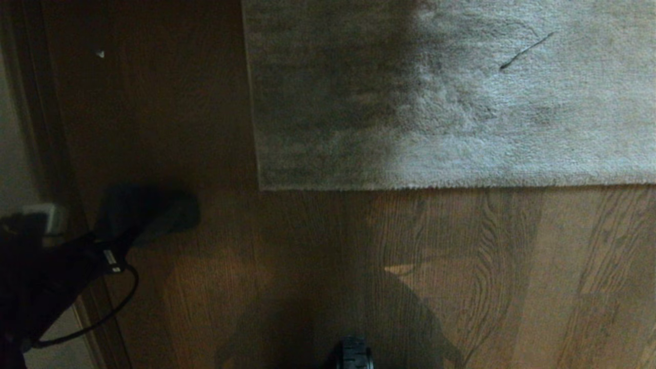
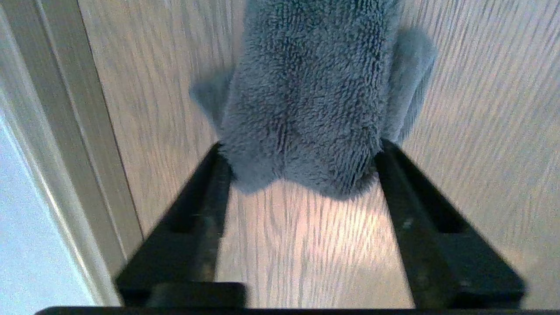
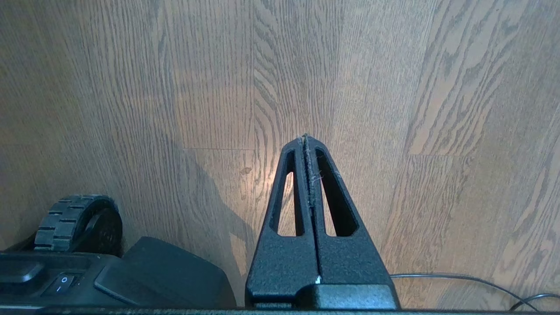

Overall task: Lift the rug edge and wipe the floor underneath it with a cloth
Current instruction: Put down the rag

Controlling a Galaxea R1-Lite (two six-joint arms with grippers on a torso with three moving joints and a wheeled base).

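Rug (image 1: 461,102) is lying flat on the floor (image 1: 307,266), filling the head view from about 12 o'clock to 3 o'clock. It is looking pale grey and fuzzy, with a thin straight hem and one dark thread lying on it. Its near corner is not being lifted yet.

Cloth (image 2: 306,100) is sitting at about 8 o'clock in the head view, well apart from the rug, near the wall trim (image 2: 57,131). It is looking soft, fluffy and grey, bunched into a lump. The left pincer (image 2: 302,175) is standing open around it, with the cloth's near end between the two fingers (image 2: 205,205), so I am thinking it is not being squeezed.

Things that could go wrong: the cloth may be staying behind on the floor if the arm is pulling away like this. The fluffy lump may also be slipping out if the fingers are pinching only its tip.

The right pincer (image 3: 306,144) is closed on nothing, pointing at bare floor beside the robot's wheel (image 3: 74,223).
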